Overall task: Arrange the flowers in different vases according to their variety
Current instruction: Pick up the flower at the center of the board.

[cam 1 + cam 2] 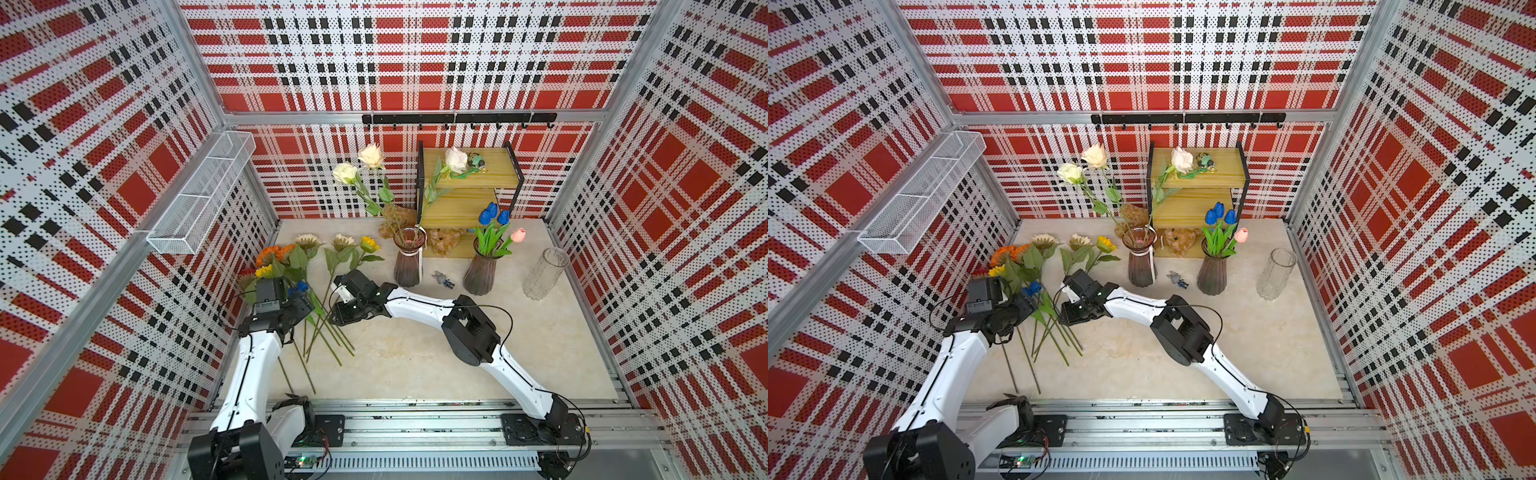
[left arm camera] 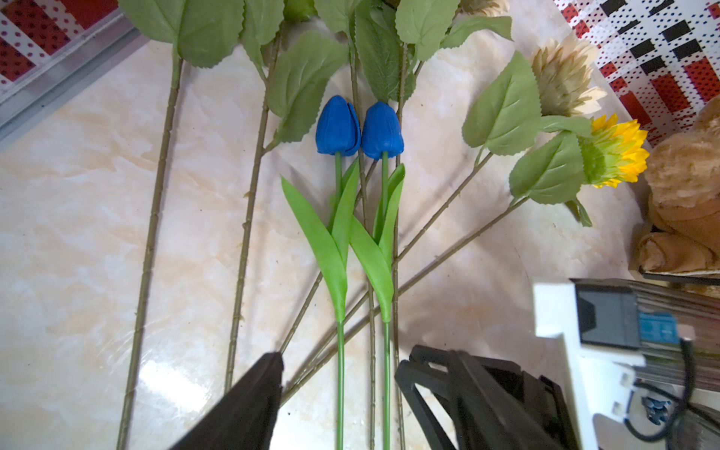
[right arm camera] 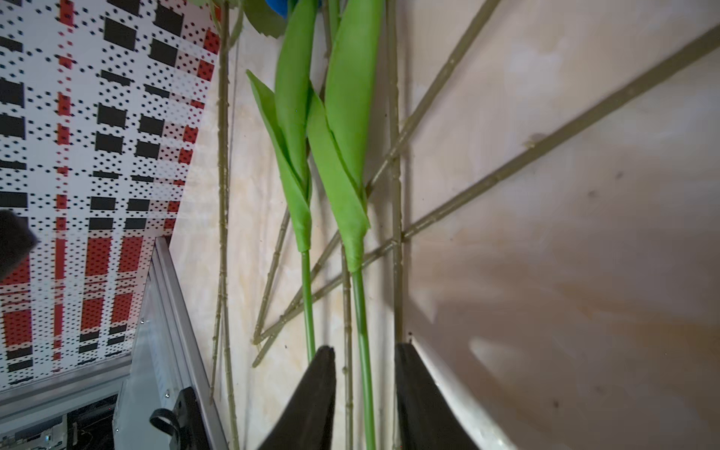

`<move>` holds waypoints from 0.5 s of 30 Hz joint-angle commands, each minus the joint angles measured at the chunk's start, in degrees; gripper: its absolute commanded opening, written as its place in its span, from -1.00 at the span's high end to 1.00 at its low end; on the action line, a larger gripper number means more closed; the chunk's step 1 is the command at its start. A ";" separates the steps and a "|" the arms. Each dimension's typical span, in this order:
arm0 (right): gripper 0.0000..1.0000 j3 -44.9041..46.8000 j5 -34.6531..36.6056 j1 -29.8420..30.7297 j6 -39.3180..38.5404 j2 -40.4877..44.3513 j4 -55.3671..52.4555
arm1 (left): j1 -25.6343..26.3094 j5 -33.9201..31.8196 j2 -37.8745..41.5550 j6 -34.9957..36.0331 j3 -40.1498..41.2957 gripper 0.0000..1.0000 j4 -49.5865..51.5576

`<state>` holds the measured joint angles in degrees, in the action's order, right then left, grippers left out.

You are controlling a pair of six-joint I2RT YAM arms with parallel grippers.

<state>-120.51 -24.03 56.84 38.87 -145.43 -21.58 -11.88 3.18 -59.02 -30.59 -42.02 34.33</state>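
Black fingers (image 3: 315, 397) of the right gripper (image 3: 365, 350) are held slightly apart. One bright green tulip stem (image 3: 360, 311) is framed between them with a gap showing on either side, so nothing is pinched. The left gripper (image 2: 343, 354) is spread wider and is set astride both tulip stems, gripping nothing.

From both sets of fingers the two blue tulips (image 2: 337, 126) are stretched straight away, their long axis in line with the reach. Their lower stems are at the jaws and their heads at the far end. They are laid side by side on top of the crossed sunflower stems (image 2: 249, 218).

The right arm is judged better placed for the lift, since a single tulip stem is bracketed by it. The smoky vase (image 1: 480, 274) holding the other tulips is also stood nearer that arm. An olive sunflower stem is seen running just beside the green one inside the same gap, and a closure that catches it too is the thing to be guarded against.

Further out, the sunflowers (image 1: 307, 241) are fanned at the left on the pale marbled tabletop (image 1: 415, 365). A second smoky vase (image 1: 408, 264) is filled with cream roses (image 1: 370, 156), and a clear vase (image 1: 544, 276) is left empty at the right. The cell is walled in red, black and white plaid panels (image 1: 415, 54).
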 commanded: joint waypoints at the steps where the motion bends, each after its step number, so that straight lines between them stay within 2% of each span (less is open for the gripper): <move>1: 0.34 -2.10 -1.52 -0.16 0.33 -1.33 0.00 | -0.43 -0.43 -0.13 0.23 0.93 -0.45 -1.23; 15: 0.37 -3.19 -3.73 -0.24 1.20 -3.48 0.08 | -0.43 -0.80 -0.50 0.44 1.32 -0.45 -1.64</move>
<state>-122.21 -26.65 56.82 39.72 -147.09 -21.45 -11.88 2.76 -59.37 -30.59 -41.39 33.80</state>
